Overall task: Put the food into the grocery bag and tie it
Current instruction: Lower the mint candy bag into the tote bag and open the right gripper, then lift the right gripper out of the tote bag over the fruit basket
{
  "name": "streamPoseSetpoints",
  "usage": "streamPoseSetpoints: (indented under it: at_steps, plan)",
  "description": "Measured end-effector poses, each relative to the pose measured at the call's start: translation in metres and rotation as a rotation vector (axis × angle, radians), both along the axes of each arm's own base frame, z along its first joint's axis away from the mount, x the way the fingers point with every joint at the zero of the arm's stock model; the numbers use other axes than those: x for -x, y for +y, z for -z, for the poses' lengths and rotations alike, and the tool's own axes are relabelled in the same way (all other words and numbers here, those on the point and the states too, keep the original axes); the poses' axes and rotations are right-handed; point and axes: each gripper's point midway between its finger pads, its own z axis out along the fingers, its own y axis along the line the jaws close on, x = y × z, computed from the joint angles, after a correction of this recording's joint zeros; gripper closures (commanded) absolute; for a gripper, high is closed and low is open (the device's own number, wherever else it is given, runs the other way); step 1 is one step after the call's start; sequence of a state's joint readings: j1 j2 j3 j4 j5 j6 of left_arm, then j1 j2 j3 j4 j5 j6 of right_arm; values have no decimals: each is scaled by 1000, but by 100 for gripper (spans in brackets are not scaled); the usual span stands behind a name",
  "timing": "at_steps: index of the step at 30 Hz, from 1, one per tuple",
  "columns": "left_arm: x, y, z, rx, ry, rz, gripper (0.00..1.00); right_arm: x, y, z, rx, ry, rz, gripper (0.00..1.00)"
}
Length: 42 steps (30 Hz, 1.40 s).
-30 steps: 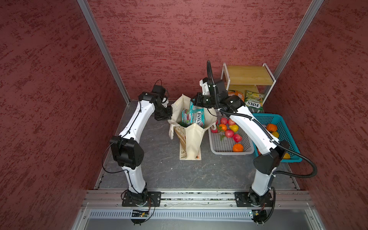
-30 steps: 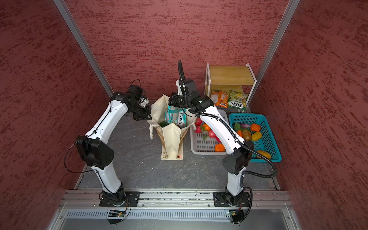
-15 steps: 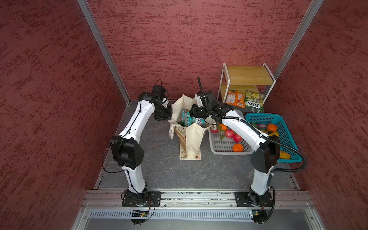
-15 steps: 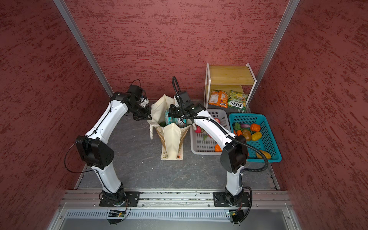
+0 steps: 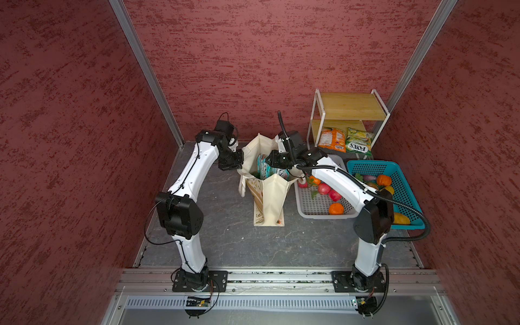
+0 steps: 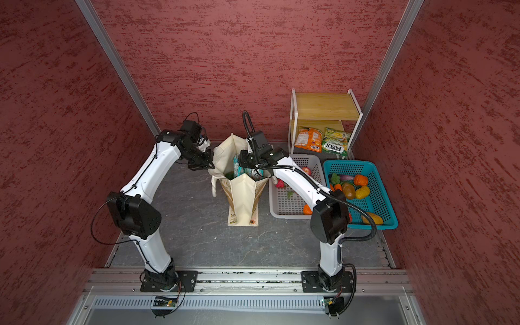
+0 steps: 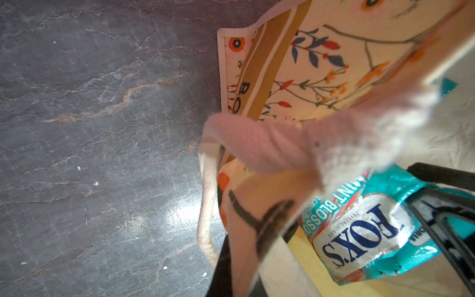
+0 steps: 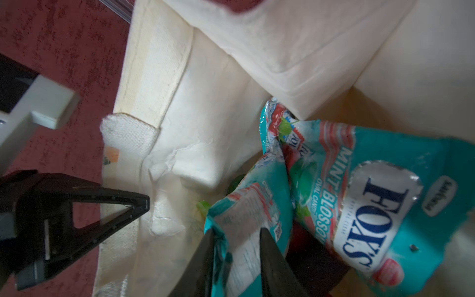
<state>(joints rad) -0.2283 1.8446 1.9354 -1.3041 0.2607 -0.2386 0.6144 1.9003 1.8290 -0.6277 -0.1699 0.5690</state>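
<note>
1. Two teal-and-red FOX'S packets point(image 8: 372, 205) are inside the grocery bag point(image 5: 270, 197). A second ago the right pincer point(image 8: 235, 231) stood higher with its jaws shut. It has since dipped into the bag's mouth, and the jaws now stand narrowly apart with one packet's edge loose between them.
2. That looks like a release, so packing seems nearly over. Withdrawing the pincer and letting go of the rim remain.
3. Unchanged, the left pincer point(image 7: 272, 213) stays clamped on the bag's rim, holding the mouth open.
4. The bag stands upright on the table point(image 5: 225, 239) between the arms. Something green lies lower inside, too hidden to name.
5. Just beside it, under the right arm, is the grey basket point(image 5: 306, 208) of apples and oranges. The blue basket point(image 5: 407, 200) is beyond it, and the orange and yellow-green packets point(image 5: 332, 139) are on the shelf point(image 5: 349, 105).
6. In the way: the right pincer fills the mouth. One strap point(image 5: 241, 188) dangles outside the bag, and I cannot find the other.
</note>
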Motion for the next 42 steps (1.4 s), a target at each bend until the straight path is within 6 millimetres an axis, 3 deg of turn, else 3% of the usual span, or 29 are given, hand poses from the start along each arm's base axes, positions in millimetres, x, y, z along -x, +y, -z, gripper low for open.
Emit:
streamPoseSetpoints:
  at_steps: [3, 5, 8, 12, 14, 16, 20, 24, 27, 30, 34, 42]
  plan:
    - [0, 0, 0, 0, 0, 0, 97, -2, -4, -10, 23, -22, 9, 48]
    - [0, 0, 0, 0, 0, 0, 97, -5, -7, -26, 30, -53, 21, 45]
    - [0, 0, 0, -1, 1, 0, 97, -9, -14, -73, 21, -140, 46, 41]
    - [1, 0, 0, -3, 3, -1, 97, -10, -33, -155, 4, -311, 110, 38]
    - [1, 1, 0, -4, 3, -1, 97, -6, -47, -177, 14, -356, 144, 37]
    - [1, 1, 0, -4, 2, -1, 97, -1, -65, -184, 43, -364, 172, 36]
    - [1, 1, -1, -4, 0, -1, 97, -1, -106, -152, 134, -279, 228, 35]
    - [3, 1, 0, -5, 3, -2, 97, 3, -140, -81, 216, -110, 263, 35]
    - [3, 2, 0, -7, 2, -2, 97, 17, -155, -30, 228, 21, 278, 34]
    - [3, 2, 0, -9, 1, 0, 97, 32, -162, -2, 190, 99, 299, 34]
    - [3, 3, 0, -9, 1, 1, 97, 43, -169, 9, 105, 136, 339, 34]
    - [3, 3, 2, -7, 2, 3, 97, 34, -161, 13, -26, 157, 359, 38]
